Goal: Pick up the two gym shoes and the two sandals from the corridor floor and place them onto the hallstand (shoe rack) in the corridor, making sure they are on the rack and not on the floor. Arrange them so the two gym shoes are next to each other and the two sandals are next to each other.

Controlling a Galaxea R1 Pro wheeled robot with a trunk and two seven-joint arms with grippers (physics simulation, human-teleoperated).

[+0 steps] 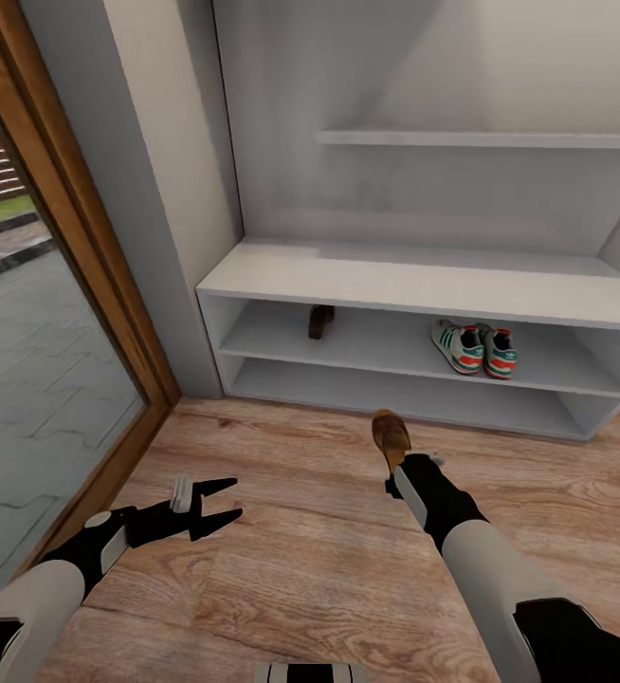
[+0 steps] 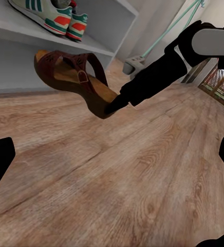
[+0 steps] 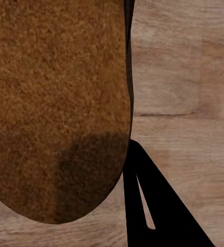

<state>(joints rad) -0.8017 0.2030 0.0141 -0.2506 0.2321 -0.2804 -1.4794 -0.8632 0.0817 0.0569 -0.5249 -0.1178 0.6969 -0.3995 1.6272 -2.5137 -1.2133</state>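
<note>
The hallstand (image 1: 424,281) stands ahead against the wall. Inside its upper compartment the two gym shoes (image 1: 474,347) sit side by side at the right, and one brown sandal (image 1: 320,321) stands further left. My right gripper (image 1: 392,467) is shut on the heel of the other sandal (image 1: 391,436), which hangs just above the corridor floor (image 1: 282,569) in front of the rack. The left wrist view shows this sandal (image 2: 76,80) tilted off the planks, with the gym shoes (image 2: 53,15) behind it. Its tan footbed (image 3: 55,103) is close up in the right wrist view. My left gripper (image 1: 217,501) is open and holds nothing.
A glass door with a wooden frame (image 1: 111,313) runs along the left, with a wall corner (image 1: 173,237) between it and the rack. A wall shelf (image 1: 481,138) hangs above the bench top. The lower compartment (image 1: 395,394) has nothing in it.
</note>
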